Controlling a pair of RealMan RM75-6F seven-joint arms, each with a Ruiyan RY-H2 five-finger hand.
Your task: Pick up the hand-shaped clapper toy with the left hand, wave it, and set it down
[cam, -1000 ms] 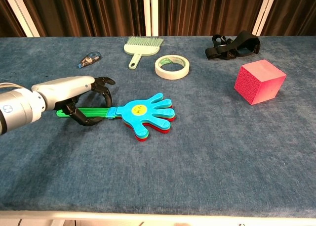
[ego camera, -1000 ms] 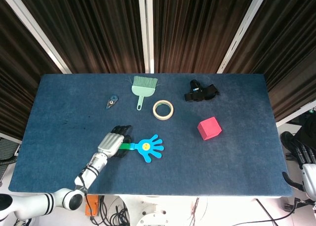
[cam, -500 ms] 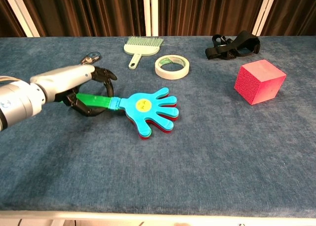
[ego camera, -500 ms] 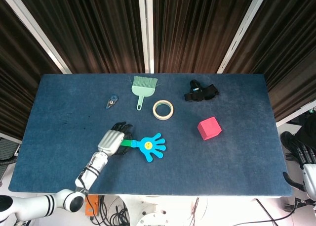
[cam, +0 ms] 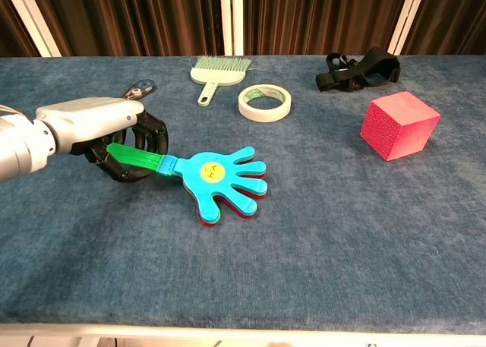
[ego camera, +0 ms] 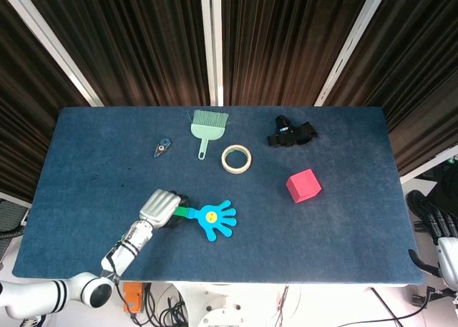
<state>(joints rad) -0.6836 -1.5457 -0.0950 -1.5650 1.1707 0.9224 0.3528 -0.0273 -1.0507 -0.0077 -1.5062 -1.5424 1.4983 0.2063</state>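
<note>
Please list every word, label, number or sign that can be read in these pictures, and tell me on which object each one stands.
No readable words, brand names or numbers appear in either view.
Hand-shaped clapper toy, held by its green handle in the left robot hand: a yellow round face mark on the palm, a sign only, no letters.
Tape roll, pink cube: no print visible.

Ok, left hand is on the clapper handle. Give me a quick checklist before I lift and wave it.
1. Left hand grips the clapper toy by its green handle: ok, fingers curled around it.
2. Grip firm enough for waving: cannot tell.
3. Toy lifted off the table: cannot tell; the handle slopes up toward the hand.
4. Tape roll apart from the toy: ok.
5. Pink cube well off to the side: ok.
6. Right hand off the table edge: ok.
</note>
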